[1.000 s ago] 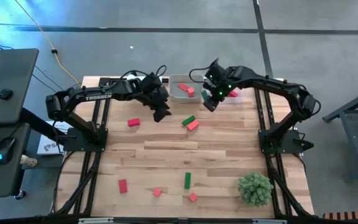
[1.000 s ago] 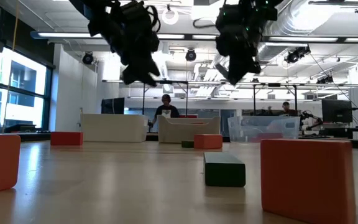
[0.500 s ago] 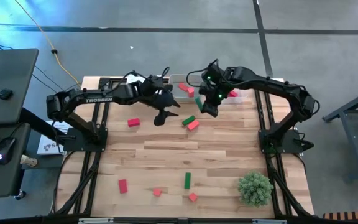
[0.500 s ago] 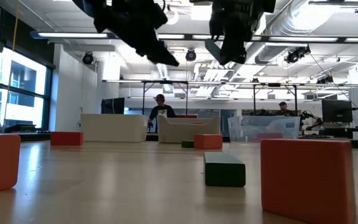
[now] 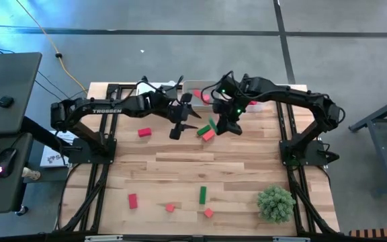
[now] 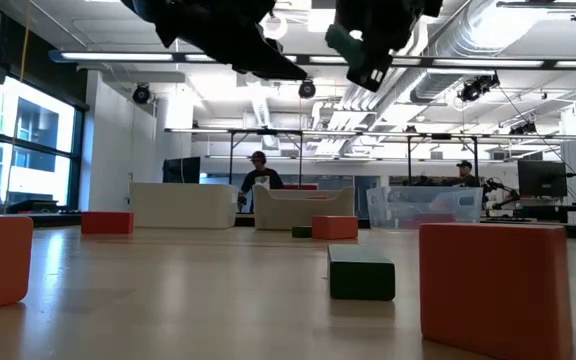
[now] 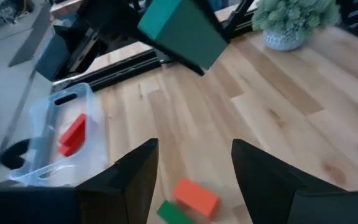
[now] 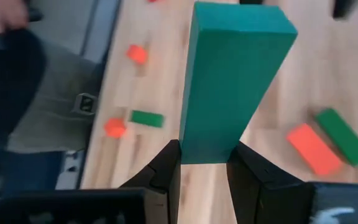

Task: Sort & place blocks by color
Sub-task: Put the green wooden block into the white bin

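My right gripper point(image 5: 219, 125) is shut on a green bar block point(image 8: 232, 81), held above the table's far middle. The bar also shows in the left wrist view point(image 7: 180, 30). My left gripper point(image 5: 188, 121) hangs open and empty just to its left, fingers spread point(image 7: 191, 180). On the table below them a green bar point(image 5: 203, 130) and a salmon block point(image 5: 209, 136) lie side by side. A red block point(image 5: 144, 133) lies to the left. A red block point(image 5: 133, 200), two salmon blocks point(image 5: 170, 208) point(image 5: 209, 213) and a green bar point(image 5: 203, 195) lie near the front. My right gripper pinches the green bar by one end point(image 8: 207, 152), between its two fingers point(image 8: 163, 171). The bar runs on along the fingers and sticks out well past their tips. It is lifted clear of the table.
Trays stand at the far edge; a clear one point(image 5: 195, 89) holds red blocks point(image 7: 72, 134), and another point(image 5: 250, 102) sits behind the right arm. A bushy green plant point(image 5: 275, 204) stands at the near right. People and furniture show in the room beyond point(image 6: 258, 180).
My right gripper has carried the green bar from the far trays toward the near edge and a little left, and has turned. My left gripper has gone toward the table's right edge and has swung round toward the right arm, still open.
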